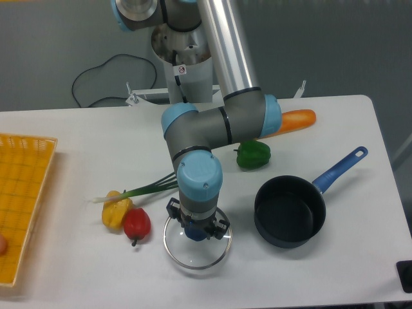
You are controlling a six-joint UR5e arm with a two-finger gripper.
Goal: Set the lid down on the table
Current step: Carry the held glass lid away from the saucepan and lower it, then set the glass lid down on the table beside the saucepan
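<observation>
With our gripper (196,230) clamped on the blue knob of the lid (196,243), low in the frame's centre just right of the red pepper (136,223), we should lower it flat onto the table (77,270) before releasing.

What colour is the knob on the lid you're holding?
Blue. The knob shows at the centre of the clear lid, between the gripper fingers, in the fixed camera view.
</observation>
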